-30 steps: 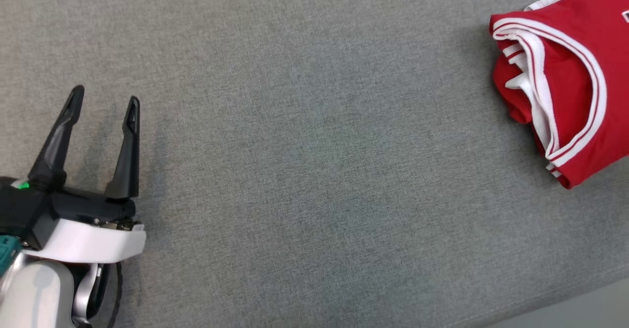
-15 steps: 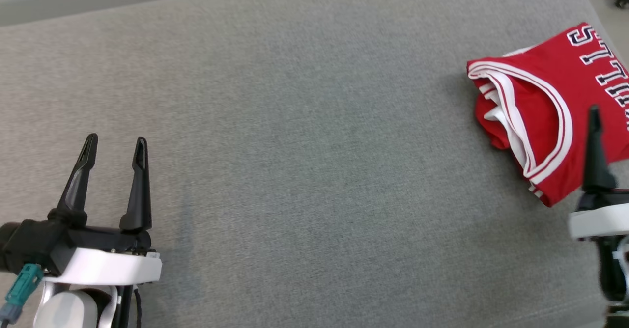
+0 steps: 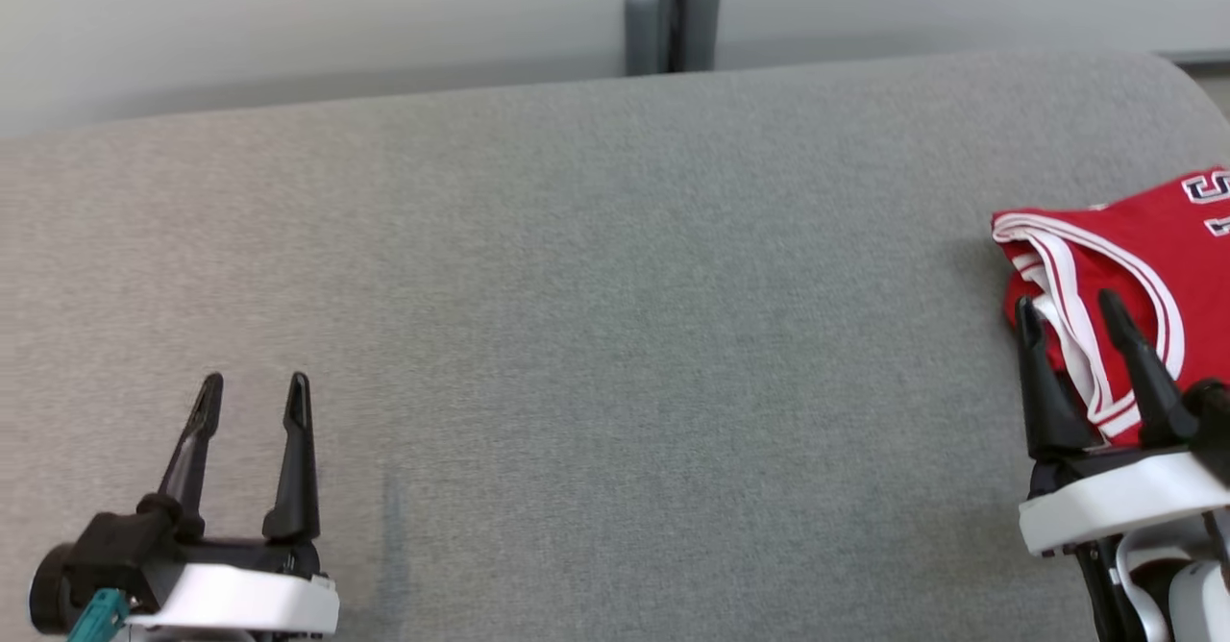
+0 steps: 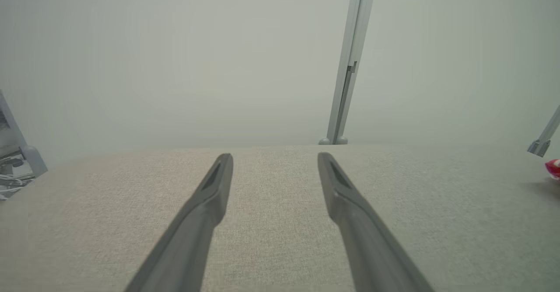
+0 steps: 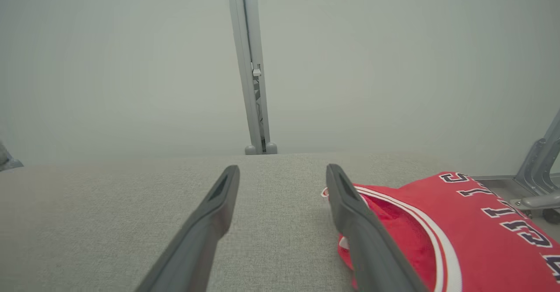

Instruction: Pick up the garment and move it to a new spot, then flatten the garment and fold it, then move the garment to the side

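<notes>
Looking down, the head view has one folded red garment (image 3: 1153,238) at the right end of the grey surface (image 3: 615,286) and two empty, spread grippers: left gripper (image 3: 256,382), right gripper (image 3: 1067,302). Left wrist view: fingers apart. Right wrist view: garment just beside one finger.

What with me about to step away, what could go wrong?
1. The open right tool hovers by the neckline of the folded jersey; a finger may snag it and undo the fold.
2. The jersey lies near the right end of the grey surface; a nudge might push it off.
</notes>
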Robot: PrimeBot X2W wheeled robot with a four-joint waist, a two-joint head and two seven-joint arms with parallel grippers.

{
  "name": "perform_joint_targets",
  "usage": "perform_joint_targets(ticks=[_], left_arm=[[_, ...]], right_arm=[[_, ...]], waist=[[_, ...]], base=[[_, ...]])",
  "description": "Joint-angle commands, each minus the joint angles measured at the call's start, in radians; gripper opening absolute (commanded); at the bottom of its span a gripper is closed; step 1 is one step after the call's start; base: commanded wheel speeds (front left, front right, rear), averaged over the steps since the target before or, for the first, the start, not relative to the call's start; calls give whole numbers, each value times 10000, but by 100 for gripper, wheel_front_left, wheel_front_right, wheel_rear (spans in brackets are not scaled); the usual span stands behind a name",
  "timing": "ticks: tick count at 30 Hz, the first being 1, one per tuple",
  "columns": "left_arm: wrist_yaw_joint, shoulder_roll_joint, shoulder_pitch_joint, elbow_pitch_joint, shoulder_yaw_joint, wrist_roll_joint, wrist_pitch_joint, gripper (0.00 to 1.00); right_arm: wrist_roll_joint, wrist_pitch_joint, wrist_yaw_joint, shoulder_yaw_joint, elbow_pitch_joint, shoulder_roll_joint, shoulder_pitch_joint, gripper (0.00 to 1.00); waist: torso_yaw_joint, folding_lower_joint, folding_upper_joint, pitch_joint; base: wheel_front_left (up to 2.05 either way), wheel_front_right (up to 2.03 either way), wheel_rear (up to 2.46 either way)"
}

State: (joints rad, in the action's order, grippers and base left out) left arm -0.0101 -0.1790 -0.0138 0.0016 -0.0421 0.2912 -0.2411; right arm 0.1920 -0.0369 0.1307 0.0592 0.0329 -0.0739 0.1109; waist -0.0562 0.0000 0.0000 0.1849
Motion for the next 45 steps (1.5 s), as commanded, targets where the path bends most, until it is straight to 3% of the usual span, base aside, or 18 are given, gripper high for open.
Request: perform_joint_targets(ticks=[1, 19, 45], left_arm=[[-33, -43, -167, 22, 22, 19, -29, 100], [-56, -233, -1255, 129, -331, 20, 526, 100], [-161, -429, -1381, 268, -466, 220, 528, 100]], right_arm=[[-32, 77, 3, -2, 74, -37, -224, 100], [-148, 697, 3, 321, 849, -28, -2065, 100], [-99, 1025, 3, 494, 1504, 148, -2698, 100]], waist=[[348, 0, 0, -439], [720, 0, 0, -1898], [752, 0, 0, -2199]], base=[[0, 0, 0], [0, 0, 0], [0, 0, 0]])
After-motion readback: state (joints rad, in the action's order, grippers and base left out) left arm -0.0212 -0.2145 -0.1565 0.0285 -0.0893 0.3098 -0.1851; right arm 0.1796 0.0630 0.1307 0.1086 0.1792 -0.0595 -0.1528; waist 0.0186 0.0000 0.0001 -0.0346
